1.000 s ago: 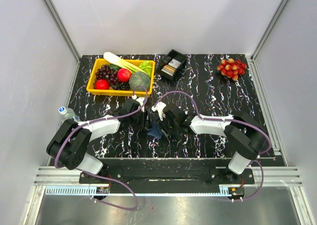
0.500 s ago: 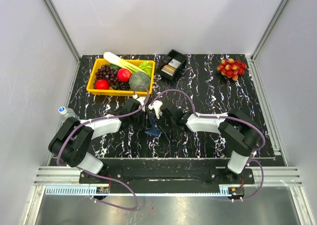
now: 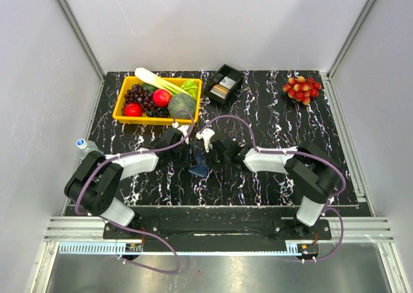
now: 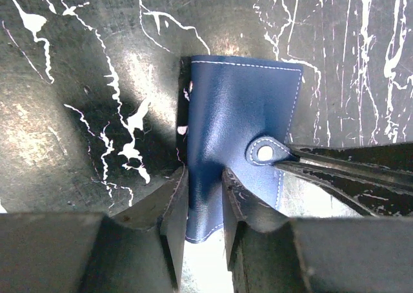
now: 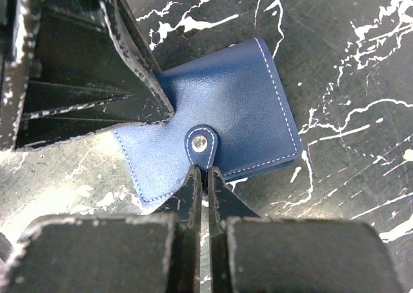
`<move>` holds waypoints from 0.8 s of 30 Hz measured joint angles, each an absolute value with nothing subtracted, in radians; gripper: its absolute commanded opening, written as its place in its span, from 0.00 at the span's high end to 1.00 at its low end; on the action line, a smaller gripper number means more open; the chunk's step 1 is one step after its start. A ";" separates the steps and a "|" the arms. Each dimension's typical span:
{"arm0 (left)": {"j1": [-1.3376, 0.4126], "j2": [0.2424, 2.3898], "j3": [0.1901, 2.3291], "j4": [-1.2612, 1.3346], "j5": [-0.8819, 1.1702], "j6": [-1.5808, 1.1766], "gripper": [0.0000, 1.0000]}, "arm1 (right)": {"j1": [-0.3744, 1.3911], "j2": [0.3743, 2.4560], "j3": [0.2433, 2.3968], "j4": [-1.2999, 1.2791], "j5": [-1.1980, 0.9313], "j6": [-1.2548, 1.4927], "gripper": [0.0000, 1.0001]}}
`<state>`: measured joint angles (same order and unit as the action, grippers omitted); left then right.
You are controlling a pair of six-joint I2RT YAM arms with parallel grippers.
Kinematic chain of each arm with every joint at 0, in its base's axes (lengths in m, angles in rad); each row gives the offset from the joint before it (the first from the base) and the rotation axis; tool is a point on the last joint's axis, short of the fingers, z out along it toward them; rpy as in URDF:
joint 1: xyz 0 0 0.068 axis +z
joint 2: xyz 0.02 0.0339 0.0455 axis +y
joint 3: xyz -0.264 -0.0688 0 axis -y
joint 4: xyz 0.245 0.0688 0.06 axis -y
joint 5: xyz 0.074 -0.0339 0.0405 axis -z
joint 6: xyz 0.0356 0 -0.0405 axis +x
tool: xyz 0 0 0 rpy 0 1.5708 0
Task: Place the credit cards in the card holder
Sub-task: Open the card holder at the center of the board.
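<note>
The dark-blue card holder [image 3: 199,168] lies folded shut on the black marbled table between the two arms, also seen in the left wrist view [image 4: 239,112] and the right wrist view [image 5: 226,106]. My left gripper [image 4: 203,206] is partly open over its near edge, the leather showing in the gap between the fingers. My right gripper [image 5: 205,175] is shut on the holder's snap tab [image 5: 201,143], pinching it just below the metal stud. The credit cards [image 3: 221,86], tan and pale, lie in a black tray at the back of the table.
The black open-topped tray [image 3: 233,73] stands at the back centre. A yellow basket [image 3: 122,115] of fruit and vegetables is at the back left, a bunch of red grapes [image 3: 301,88] at the back right. A water bottle [image 3: 85,146] lies off the table's left edge.
The right gripper has closed onto the snap tab; the left is still partly open at the holder's edge. The right gripper has shifted slightly left toward the holder.
</note>
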<state>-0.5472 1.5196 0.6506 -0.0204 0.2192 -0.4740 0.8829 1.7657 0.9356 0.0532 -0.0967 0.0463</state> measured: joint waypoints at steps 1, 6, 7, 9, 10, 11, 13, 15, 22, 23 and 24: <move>-0.547 1.523 0.654 -0.021 0.216 -0.480 1.00 | 0.883 1.757 0.917 0.077 -0.093 0.062 1.00; -0.554 1.541 0.662 -0.002 0.206 -0.530 1.00 | 0.877 1.701 0.801 0.214 -0.075 0.154 1.00; -0.558 1.545 0.662 0.004 0.202 -0.544 1.00 | 0.876 1.689 0.778 0.240 -0.070 0.171 1.00; -0.562 1.549 0.662 0.013 0.197 -0.563 1.00 | 0.875 1.670 0.738 0.289 -0.069 0.197 1.00; -0.564 1.553 0.661 0.019 0.195 -0.576 1.00 | 0.874 1.660 0.718 0.312 -0.069 0.208 1.00; -0.564 1.555 0.661 0.023 0.195 -0.584 1.00 | 0.873 1.650 0.701 0.333 -0.070 0.215 1.00; -0.567 1.563 0.661 0.035 0.194 -0.605 1.00 | 0.872 1.626 0.661 0.385 -0.072 0.227 1.00; -0.570 1.573 0.661 0.051 0.196 -0.626 1.00 | 0.870 1.604 0.626 0.427 -0.078 0.233 1.00; -0.574 1.584 0.661 0.075 0.198 -0.661 1.00 | 0.857 1.582 0.602 0.450 -0.185 0.230 1.00; -0.574 1.584 0.661 0.075 0.196 -0.661 1.00 | 0.855 1.587 0.614 0.434 -0.213 0.229 1.00; -0.574 1.586 0.662 0.077 0.195 -0.663 1.00 | 0.854 1.594 0.630 0.414 -0.244 0.224 1.00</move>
